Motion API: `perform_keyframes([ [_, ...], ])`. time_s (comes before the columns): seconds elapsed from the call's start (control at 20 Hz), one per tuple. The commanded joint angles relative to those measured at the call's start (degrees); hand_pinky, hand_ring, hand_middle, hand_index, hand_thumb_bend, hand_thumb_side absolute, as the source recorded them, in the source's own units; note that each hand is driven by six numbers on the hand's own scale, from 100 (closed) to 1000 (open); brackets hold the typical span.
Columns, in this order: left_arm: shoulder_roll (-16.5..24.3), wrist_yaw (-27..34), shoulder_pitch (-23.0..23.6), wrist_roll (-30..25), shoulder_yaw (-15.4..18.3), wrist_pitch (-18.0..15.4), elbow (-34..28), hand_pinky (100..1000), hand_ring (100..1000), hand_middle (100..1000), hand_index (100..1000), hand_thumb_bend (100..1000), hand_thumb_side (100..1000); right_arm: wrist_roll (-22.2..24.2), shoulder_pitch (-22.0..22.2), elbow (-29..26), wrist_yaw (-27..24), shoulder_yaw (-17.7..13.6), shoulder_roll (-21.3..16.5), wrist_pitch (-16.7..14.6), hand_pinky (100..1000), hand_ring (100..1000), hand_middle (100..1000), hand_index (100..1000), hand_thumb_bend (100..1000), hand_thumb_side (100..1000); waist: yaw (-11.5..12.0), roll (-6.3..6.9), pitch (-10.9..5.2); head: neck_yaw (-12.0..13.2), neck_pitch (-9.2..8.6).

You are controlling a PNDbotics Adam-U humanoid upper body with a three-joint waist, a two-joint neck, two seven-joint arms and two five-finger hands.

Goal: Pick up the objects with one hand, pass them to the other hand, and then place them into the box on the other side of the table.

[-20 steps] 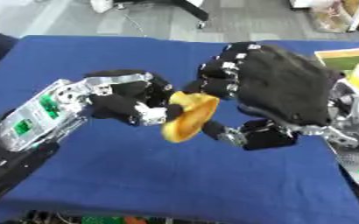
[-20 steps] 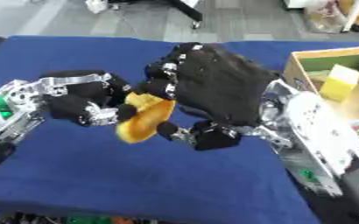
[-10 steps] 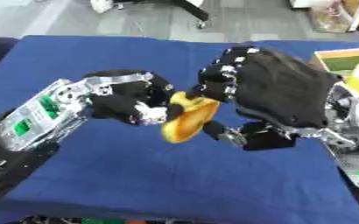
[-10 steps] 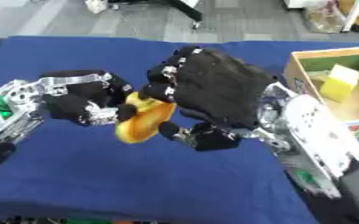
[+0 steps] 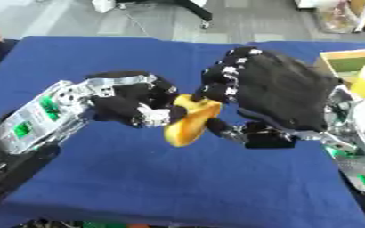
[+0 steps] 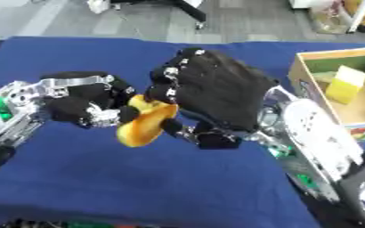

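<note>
Yellow object (image 5: 187,123) unchanged above mid-table (image 5: 100,58), your left hand (image 5: 131,107) still curled round its top; your right hand (image 5: 271,95) stays cupped against it, fingers bent.

bright, even overhead light; soft shadows on the blue table (image 5: 216,187); overall slightly blurred, soft edges.

No readable text, labels, brands, numbers or signs anywhere in either view. Nothing legible on the blue table (image 5: 139,178), on the box (image 6: 318,75) at 3 o'clock, or on the yellow item (image 6: 346,84) inside it.
</note>
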Motion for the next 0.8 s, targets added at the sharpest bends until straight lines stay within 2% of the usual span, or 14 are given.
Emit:
perform_keyframes([
  [0.05, 0.99, 0.55, -1.02, -0.34, 0.33, -0.12, -1.41, 612, 472, 397, 499, 100, 292, -2.31, -0.53, 0.94, 1.52, -0.21, 0.11, 0.4, 603, 521, 505, 656, 253, 168, 0.12, -0.62, -0.78, 0.05, 0.3],
  [0.25, 0.99, 0.44, -1.02, -0.39, 0.35, -0.15, -1.49, 614, 473, 397, 499, 100, 291, -5.66, -0.41, 2.21, 2.58, 0.07, 0.38, 0.93, 593, 497, 476, 584, 211, 100, 0.15, -0.62, -0.78, 0.07, 0.3],
  [0.55, 1.01, 0.41, -1.11, -0.43, 0.37, -0.04, -1.58, 622, 477, 404, 507, 100, 299, -9.94, -0.33, 3.55, 3.09, 0.39, 0.58, 1.89, 580, 466, 442, 460, 111, 100, 0.13, -0.62, -0.77, 0.12, 0.3],
  [0.8, 1.16, 0.0, -1.08, 0.53, 0.44, 0.45, -1.32, 626, 496, 440, 541, 100, 337, -12.28, -0.32, 4.08, 3.02, 0.52, 0.44, 2.21, 579, 458, 434, 402, 107, 100, 0.01, -0.62, -0.78, 0.21, 0.3],
])
